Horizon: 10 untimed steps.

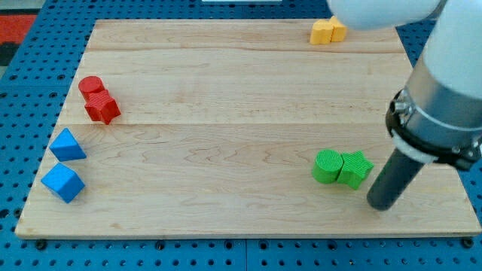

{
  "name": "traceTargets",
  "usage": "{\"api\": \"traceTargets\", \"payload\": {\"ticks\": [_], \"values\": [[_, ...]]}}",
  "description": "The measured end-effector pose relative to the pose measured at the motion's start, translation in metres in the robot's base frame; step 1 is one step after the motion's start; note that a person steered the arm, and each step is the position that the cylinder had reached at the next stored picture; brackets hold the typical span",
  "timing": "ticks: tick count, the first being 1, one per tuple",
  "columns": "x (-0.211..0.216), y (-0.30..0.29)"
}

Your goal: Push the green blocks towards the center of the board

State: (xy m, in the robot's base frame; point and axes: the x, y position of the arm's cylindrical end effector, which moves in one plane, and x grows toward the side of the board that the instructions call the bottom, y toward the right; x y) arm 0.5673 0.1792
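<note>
My tip (380, 205) stood in the lower right of the frame, on the wooden board (226, 150), just beside the green star-shaped block (355, 168) at its lower right side. If the tip touched this block or left a thin gap, I could not tell. The rod has no jaws to open or close; it was only a straight dark bar, leaning a little, with the big grey arm body above it.

The two green blocks lay together in the lower right part of the board. The green round block (327, 165) was touching the star-shaped one on its left side, so it was farther from the tip. Both were to the right of the board's middle and a little below it.

No container was on the board. The other blocks were in pairs: a red round block (91, 86) touching a red star-like block (102, 108) at the upper left, a blue triangular block (67, 145) and a blue cube-like block (62, 183) near the left edge, and two yellow blocks (327, 31) at the top edge, partly under the arm.

The green pair was near the right edge, and the tip was closer to the bottom edge than the pair was. Between the green blocks and the board's middle there was only bare wood.
</note>
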Motion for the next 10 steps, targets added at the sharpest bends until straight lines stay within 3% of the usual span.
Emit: {"api": "traceTargets", "payload": {"ticks": [3, 5, 7, 9, 10], "values": [[-0.079, -0.159], [-0.099, -0.161], [-0.170, -0.155], [-0.167, -0.155], [-0.142, -0.155]]}}
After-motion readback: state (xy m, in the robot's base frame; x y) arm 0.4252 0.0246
